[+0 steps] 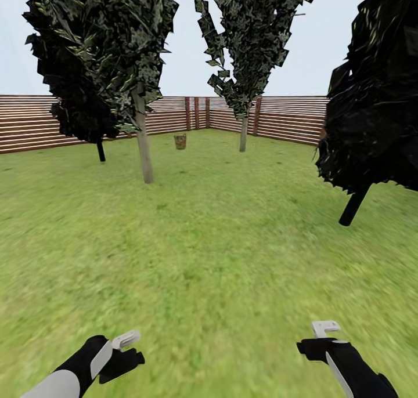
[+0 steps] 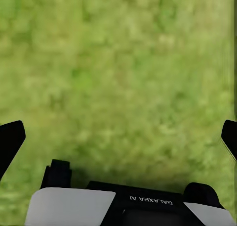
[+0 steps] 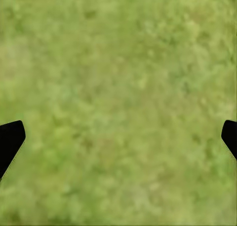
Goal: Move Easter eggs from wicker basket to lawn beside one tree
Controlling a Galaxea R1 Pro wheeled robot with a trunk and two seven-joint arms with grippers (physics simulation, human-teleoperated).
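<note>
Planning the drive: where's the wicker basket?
In the head view, the wicker basket sits far off on the lawn near the fence corner, between two tree trunks.

The surface ahead of me is the lawn [image 1: 220, 253], a flat expanse of green grass with mottled lighter and yellower patches, running back to a brown slatted wooden fence [image 1: 35, 122] that encloses it. Standing directly on the grass: a tree with a leaning grey-brown trunk [image 1: 143, 145] at centre left; a second tree with a dark trunk [image 1: 101, 151] behind it to the left; a third tree [image 1: 243, 134] near the far fence corner; and a fourth tree with a black leaning trunk [image 1: 354, 205] at right. A small brown object [image 1: 180, 141] sits on the grass near the far corner, too distant to identify. Below my wrist cameras, the grass [image 2: 118, 77] is blurred and mottled [image 3: 118, 87].
</note>
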